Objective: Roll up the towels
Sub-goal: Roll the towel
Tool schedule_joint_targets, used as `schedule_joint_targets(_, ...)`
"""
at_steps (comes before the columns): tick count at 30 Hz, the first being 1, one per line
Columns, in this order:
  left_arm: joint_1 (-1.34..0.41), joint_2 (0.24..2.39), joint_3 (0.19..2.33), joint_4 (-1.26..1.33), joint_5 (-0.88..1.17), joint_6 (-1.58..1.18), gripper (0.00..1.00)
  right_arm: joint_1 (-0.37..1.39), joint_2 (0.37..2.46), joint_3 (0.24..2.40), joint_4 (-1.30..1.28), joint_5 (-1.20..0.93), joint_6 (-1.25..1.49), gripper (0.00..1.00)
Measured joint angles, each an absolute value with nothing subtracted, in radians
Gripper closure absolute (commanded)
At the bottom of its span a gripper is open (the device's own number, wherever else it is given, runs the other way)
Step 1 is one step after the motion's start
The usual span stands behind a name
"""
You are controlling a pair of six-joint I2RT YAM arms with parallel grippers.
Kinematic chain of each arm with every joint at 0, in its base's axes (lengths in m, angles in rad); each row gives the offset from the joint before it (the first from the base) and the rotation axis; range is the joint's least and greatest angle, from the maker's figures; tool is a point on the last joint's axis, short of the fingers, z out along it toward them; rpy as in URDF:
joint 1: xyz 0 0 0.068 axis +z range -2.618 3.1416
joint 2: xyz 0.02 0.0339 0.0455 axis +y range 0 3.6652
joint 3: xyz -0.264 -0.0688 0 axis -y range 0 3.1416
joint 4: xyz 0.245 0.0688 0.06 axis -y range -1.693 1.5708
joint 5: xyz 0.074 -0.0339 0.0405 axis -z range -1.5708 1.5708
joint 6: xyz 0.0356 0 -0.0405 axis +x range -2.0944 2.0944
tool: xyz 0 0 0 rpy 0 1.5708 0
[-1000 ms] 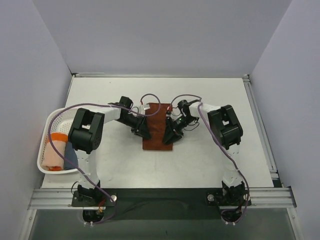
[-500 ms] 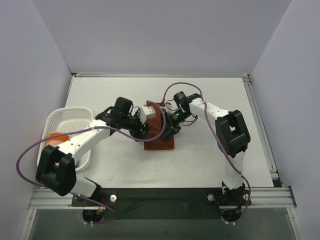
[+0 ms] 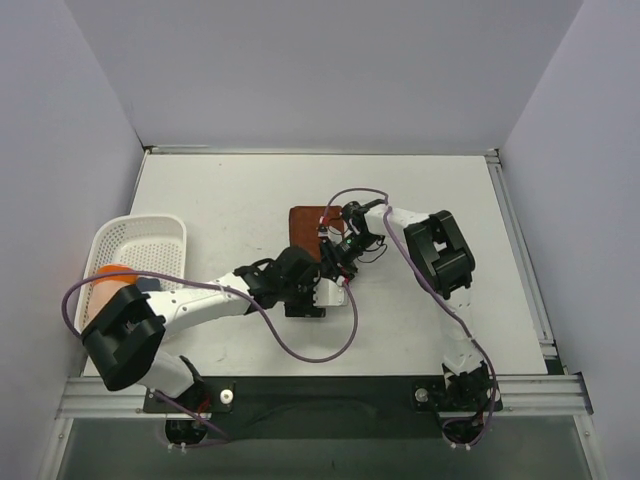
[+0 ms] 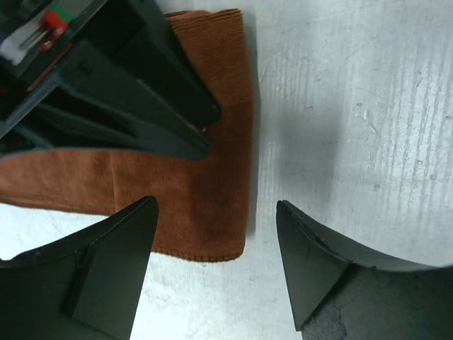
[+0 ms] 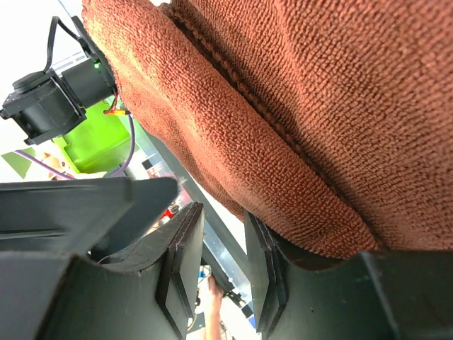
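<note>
Big swing from the left arm (image 3: 200, 300) since half a second ago: its elbow is still low and near, and the forearm now lies stretched across the table (image 3: 220, 190) toward the middle. Its wrist has come round from the towel's left side to the towel's near end. The right arm (image 3: 440, 250) has pulled its elbow in a little, and its wrist sits on the cloth much as before.

There is room to work. Bare white tabletop shows on the far side and out to the right of the towel, and a wide strip separates it from the white basket (image 3: 150, 225) at the left edge. The peach-orange towel (image 3: 108, 277) lies in that basket, well apart from the action.

The rust-brown towel (image 3: 305, 220) lies mid-table, long axis running away from the arm bases; its far end is in plain sight and its near end is under both wrists.

The left gripper (image 4: 216, 211) has its fingers spread wide, hanging just over a towel corner, one straight edge of the cloth running between them and gripping nothing. The right gripper (image 5: 223, 216) is nose-down on the cloth, fingers drawn almost together with a thin slit between. Whether any cloth is caught there, I cannot tell.
</note>
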State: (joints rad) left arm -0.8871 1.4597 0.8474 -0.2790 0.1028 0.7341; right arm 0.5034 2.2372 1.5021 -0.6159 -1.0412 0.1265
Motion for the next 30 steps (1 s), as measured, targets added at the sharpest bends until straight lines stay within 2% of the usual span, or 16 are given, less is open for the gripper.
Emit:
schedule_joint_targets(5, -0.918, 1.486, 0.783, -0.212, 0.082, 0.825, 0.22, 0.5, 2.239, 1.502, -0.616, -1.05, 0.127, 0.69)
schedule_joint_targets(12, -0.921, 1.579, 0.76, -0.038, 0.033, 0.949, 0.3, 0.491, 2.254, 1.502, -0.617, -1.085, 0.126, 0.71)
schedule_joint_targets(15, -0.921, 1.582, 0.743, 0.0, 0.03, 0.979, 0.39, 0.49, 2.255, 1.502, -0.617, -1.09, 0.126, 0.73)
schedule_joint_targets(19, -0.921, 1.595, 0.759, -0.054, 0.05, 0.968, 0.68, 0.477, 2.256, 1.502, -0.62, -1.105, 0.126, 0.72)
schedule_joint_targets(23, -0.886, 1.628, 0.858, -0.186, 0.145, 0.918, 0.8, 0.45, 2.257, 1.512, -0.63, -1.134, 0.134, 0.64)
schedule_joint_targets(26, -0.839, 1.649, 0.916, -0.28, 0.241, 0.875, 0.84, 0.396, 2.254, 1.53, -0.633, -1.151, 0.142, 0.56)
schedule_joint_targets(30, -0.77, 1.721, 1.05, -0.47, 0.385, 0.837, 0.86, 0.282, 2.204, 1.545, -0.641, -1.144, 0.141, 0.55)
